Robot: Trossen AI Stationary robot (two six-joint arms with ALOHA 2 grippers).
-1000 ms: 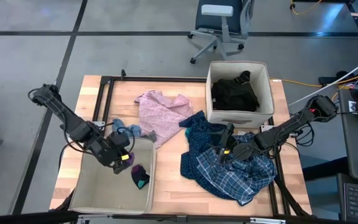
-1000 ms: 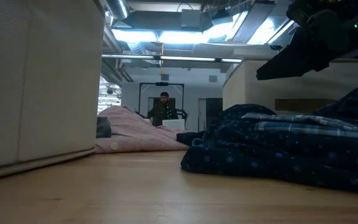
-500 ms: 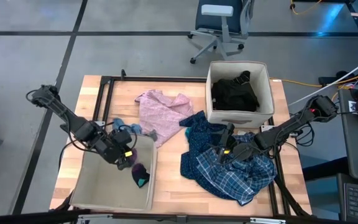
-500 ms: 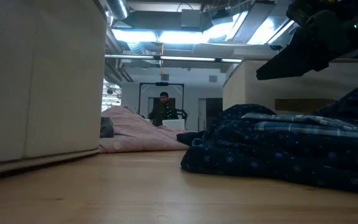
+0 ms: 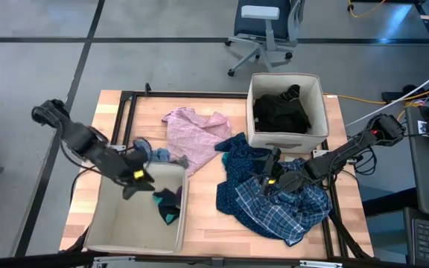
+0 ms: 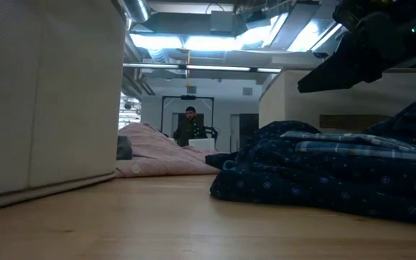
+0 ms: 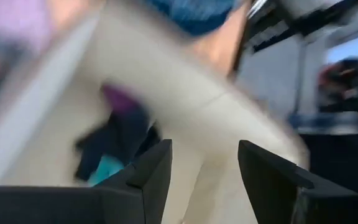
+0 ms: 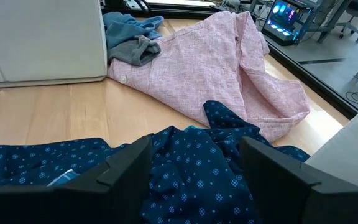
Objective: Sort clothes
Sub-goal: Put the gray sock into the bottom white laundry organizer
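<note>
A: What's on the wooden table [image 5: 203, 223]?

B: At the near left, a beige bin [image 5: 109, 216]. At the far right, a second bin [image 5: 319, 100]. A pink top [image 5: 192, 130] lies spread at the far middle.

A: And the right side?

B: A dark blue shirt [image 5: 274, 205], crumpled, just beside the pink top. A small blue and grey bundle [image 5: 155, 155], possibly socks, sits against the left bin's far edge.

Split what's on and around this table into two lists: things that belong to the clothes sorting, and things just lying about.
Belongs to the sorting:
pink top
plaid shirt
black clothes in the far bin
socks in the near bin
blue item by the near bin
left end effector, right end effector

Lying about:
office chair
yellow cable
</note>
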